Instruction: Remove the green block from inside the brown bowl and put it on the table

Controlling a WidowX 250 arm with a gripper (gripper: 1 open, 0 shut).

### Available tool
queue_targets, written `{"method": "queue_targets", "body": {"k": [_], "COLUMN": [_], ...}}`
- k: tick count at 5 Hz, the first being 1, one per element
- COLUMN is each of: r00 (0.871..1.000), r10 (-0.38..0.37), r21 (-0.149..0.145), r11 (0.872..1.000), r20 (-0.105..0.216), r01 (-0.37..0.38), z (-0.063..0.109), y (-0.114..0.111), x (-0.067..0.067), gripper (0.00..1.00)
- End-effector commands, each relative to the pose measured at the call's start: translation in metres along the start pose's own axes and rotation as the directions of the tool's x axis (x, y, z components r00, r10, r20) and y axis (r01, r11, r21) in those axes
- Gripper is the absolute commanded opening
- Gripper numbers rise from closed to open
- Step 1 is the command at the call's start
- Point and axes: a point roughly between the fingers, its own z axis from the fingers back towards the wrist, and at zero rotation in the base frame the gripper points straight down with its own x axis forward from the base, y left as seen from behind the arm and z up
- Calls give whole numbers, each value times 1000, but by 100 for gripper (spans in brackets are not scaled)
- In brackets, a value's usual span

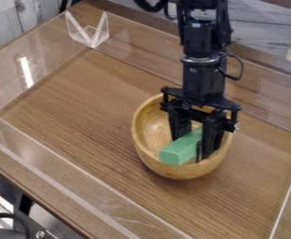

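Note:
The brown bowl (145, 131) stands on the table (74, 103) right of centre. Inside it lies the green block (181, 148), tilted, its lower end toward the bowl's front wall. My black gripper (193, 140) reaches straight down into the bowl. Its two fingers (213, 133) stand on either side of the block's upper end, shut on it. The fingertips are hidden partly by the block and the bowl's inside.
Low clear acrylic walls (36, 149) edge the table on the left and front. A clear folded stand (89, 28) sits at the back left. Bare wood stretches left of the bowl.

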Motion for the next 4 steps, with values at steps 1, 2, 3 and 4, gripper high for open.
{"method": "queue_targets", "body": {"k": [1, 2, 3, 4], "r00": [997, 997, 997, 996], "r10": [-20, -13, -8, 0], "r21": [-5, -13, -21, -29], "r11": [1000, 1000, 1000, 1000], "r20": [70, 74, 81, 93], "r01": [20, 14, 10, 3], "z": [25, 33, 39, 45], "y": [-2, 1, 3, 7], "x": [-4, -11, -16, -21], "gripper": [0, 0, 0, 0]}}
